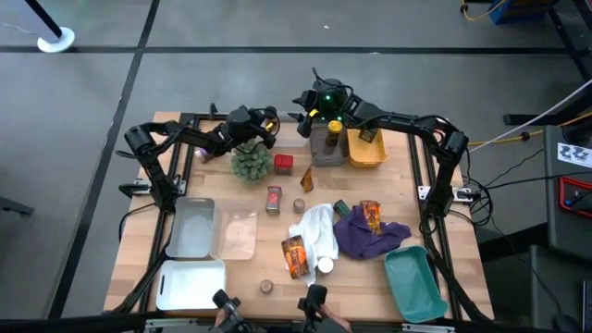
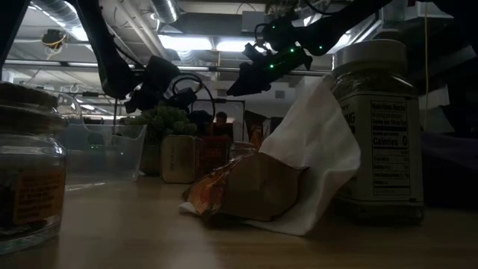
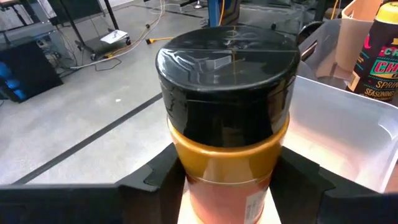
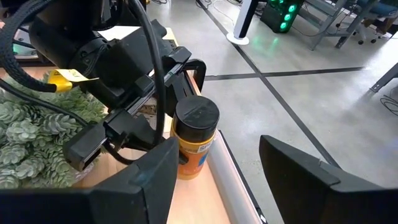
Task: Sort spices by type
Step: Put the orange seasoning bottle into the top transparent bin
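Note:
My left gripper (image 1: 266, 124) is near the table's far edge, just beyond the spiky green plant (image 1: 251, 164), part open around a spice jar (image 3: 227, 118) with an orange body and a black cap. The right wrist view shows this jar (image 4: 195, 140) upright beside a clear bin's rim (image 4: 231, 180). My right gripper (image 4: 217, 186) is open and touches nothing; it hangs at the far edge (image 1: 305, 104) and faces the jar from the right. The clear bin (image 1: 326, 143) holds a yellow-capped jar (image 3: 376, 53). Other spices lie around the white cloth (image 1: 317, 231) and purple cloth (image 1: 365, 233). My left gripper is part open around the jar's orange body just below the black cap (image 3: 186, 155), one finger on each side. The fingers (image 4: 134, 127) come level from the table's left. The jar stands upright between the fingers. The low view shows the gripper (image 2: 153, 82) just right of the plant.
A yellow bin (image 1: 367, 150) sits right of the clear bin. A red tin (image 1: 283, 164), a brown jar (image 1: 274, 199), a disc (image 1: 299, 205) and foil packets (image 1: 294, 254) lie mid-table. Clear bins (image 1: 196, 227), a white tray (image 1: 191, 282) and a teal tray (image 1: 413, 282) stand nearer.

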